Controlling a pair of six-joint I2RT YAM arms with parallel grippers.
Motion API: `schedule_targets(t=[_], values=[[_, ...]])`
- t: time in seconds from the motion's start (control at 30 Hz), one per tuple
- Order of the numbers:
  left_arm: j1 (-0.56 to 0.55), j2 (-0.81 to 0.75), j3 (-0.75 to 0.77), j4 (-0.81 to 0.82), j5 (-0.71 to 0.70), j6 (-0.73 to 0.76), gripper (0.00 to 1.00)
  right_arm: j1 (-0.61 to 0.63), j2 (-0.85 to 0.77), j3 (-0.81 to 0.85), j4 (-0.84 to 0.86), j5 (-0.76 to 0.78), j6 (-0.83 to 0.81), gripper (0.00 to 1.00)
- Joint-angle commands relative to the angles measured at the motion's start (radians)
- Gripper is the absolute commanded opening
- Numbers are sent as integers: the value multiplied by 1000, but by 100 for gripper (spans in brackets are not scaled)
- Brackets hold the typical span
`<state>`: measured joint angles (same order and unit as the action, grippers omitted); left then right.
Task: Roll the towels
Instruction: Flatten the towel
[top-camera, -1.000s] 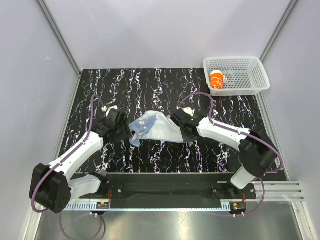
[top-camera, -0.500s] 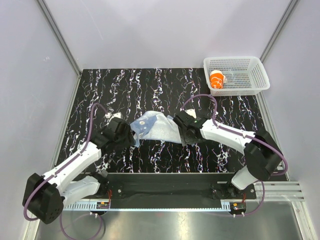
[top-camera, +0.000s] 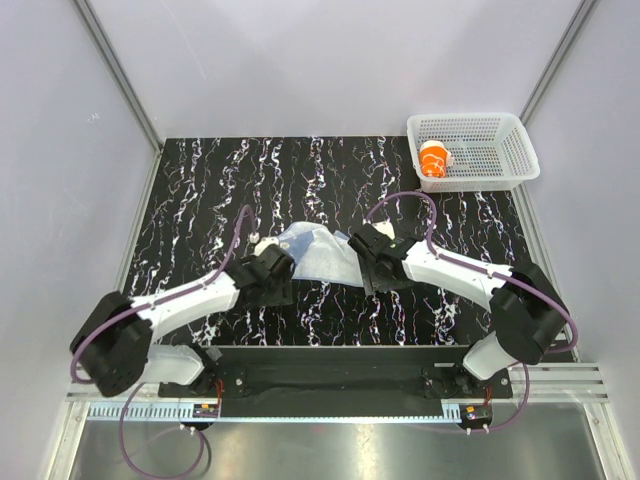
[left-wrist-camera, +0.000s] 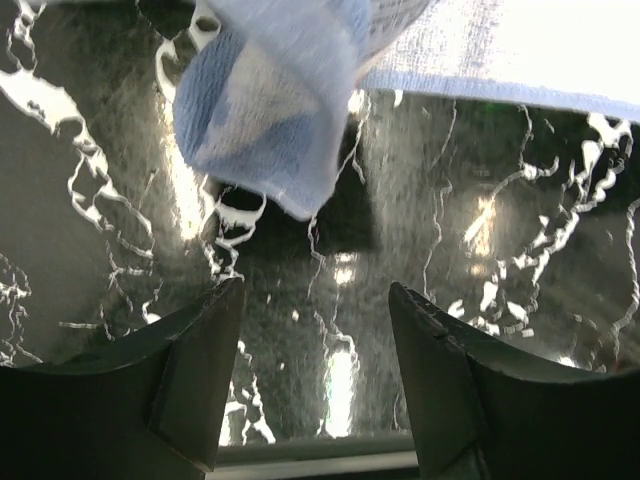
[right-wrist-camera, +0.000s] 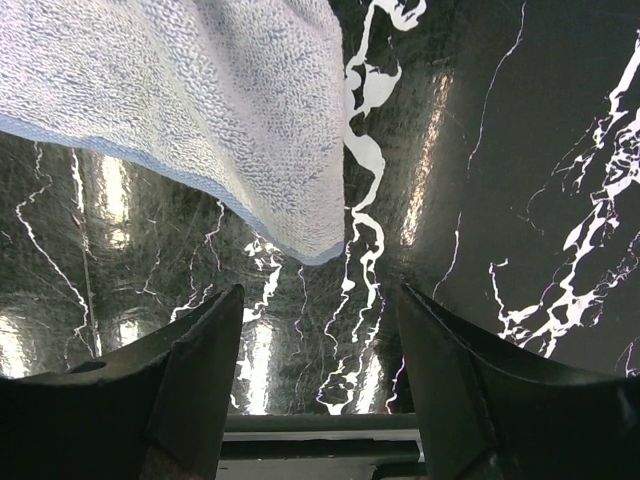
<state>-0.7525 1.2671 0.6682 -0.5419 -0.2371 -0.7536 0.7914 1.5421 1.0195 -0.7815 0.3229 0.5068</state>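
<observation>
A pale blue towel (top-camera: 315, 254) lies rumpled in the middle of the black marbled table, between my two grippers. My left gripper (top-camera: 272, 282) is open and empty at the towel's near left corner; in the left wrist view that folded corner (left-wrist-camera: 270, 95) lies just ahead of the open fingers (left-wrist-camera: 195, 350). My right gripper (top-camera: 372, 266) is open and empty at the towel's near right corner; in the right wrist view that corner (right-wrist-camera: 230, 110) lies just ahead of the fingertips (right-wrist-camera: 200, 350).
A white basket (top-camera: 473, 150) stands at the back right corner and holds an orange and white rolled towel (top-camera: 434, 159). The grey enclosure walls close in the table on the left, back and right.
My left gripper has swung right and nearer, from the towel's left side to its near left corner. The towel is still rumpled. The right gripper has barely moved.
</observation>
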Motion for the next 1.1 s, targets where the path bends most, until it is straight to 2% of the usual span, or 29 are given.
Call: schedule_targets(t=[0.0,0.5,0.97,1.0,1.07], values=[[-22,55,77,47,-94,-4,64,-1,-40,-12,13,1,22,70],[-33,207,137,17,-189,-15,55,-3,-31,-16,30,-8,16,69],[-31,256,133,69,-209,16,18,-4,-46,-25,54,-54,29,68],[-30,256,133,71,-209,19,11,-4,-51,-29,56,-61,30,69],[-28,253,131,74,-209,29,6,-4,-57,-32,67,-79,38,68]])
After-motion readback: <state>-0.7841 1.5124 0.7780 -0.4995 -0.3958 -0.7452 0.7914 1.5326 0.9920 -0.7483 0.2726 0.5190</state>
